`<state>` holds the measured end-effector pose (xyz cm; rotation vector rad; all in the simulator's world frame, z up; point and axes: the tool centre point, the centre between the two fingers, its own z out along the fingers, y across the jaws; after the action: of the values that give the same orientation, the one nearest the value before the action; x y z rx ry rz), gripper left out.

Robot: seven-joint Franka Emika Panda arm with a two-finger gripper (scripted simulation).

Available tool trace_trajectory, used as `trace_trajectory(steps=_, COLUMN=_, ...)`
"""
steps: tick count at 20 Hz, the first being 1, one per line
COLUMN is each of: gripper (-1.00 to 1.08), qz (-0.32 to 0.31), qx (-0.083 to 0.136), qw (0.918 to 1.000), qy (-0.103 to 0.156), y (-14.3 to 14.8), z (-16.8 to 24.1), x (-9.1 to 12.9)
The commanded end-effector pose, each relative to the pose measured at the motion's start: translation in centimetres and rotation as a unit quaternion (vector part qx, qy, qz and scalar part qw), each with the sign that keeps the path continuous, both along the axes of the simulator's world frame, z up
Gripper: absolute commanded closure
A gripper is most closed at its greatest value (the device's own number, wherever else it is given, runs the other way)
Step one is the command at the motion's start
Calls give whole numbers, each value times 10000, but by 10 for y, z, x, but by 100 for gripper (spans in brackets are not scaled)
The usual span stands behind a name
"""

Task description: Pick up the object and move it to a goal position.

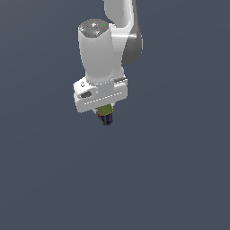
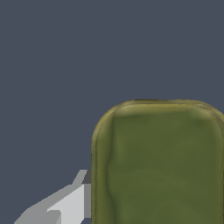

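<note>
The object (image 1: pixel 105 115) is a small box, olive-green on its upper part and dark navy lower down, with small red marks. It hangs just under the white gripper (image 1: pixel 104 112) in the exterior view, and its olive-green top shows below the hand. The fingers are mostly hidden behind the hand and the object. In the wrist view the object's olive-green face (image 2: pixel 159 164) fills much of the picture, and one grey finger (image 2: pixel 72 201) presses against its side. The gripper is shut on the object and holds it above the plain dark surface.
The white arm (image 1: pixel 105 49) comes down from the top of the exterior view. A flat dark blue-grey surface (image 1: pixel 170 179) fills the rest of both views. No goal marker shows.
</note>
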<state>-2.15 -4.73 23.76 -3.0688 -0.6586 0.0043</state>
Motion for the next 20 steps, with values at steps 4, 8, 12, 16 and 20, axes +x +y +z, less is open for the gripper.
trace_trajectory(steps=4, gripper=108, qz=1, qx=-1, qw=10000, qy=-17, y=-11, z=56, x=15)
trace_trajectory(steps=8, gripper=108, qz=-1, qx=-4, qw=10000, qy=-17, y=-19, z=93, x=25)
trace_trajectory(steps=12, gripper=108, qz=-3, qx=-6, qw=10000, qy=-17, y=-26, z=124, x=34)
trace_trajectory(steps=16, gripper=108, qz=-5, qx=-9, qw=10000, qy=-17, y=-31, z=148, x=42)
trace_trajectory(steps=20, gripper=108, qz=-5, qx=-9, qw=10000, qy=-17, y=-34, z=165, x=47)
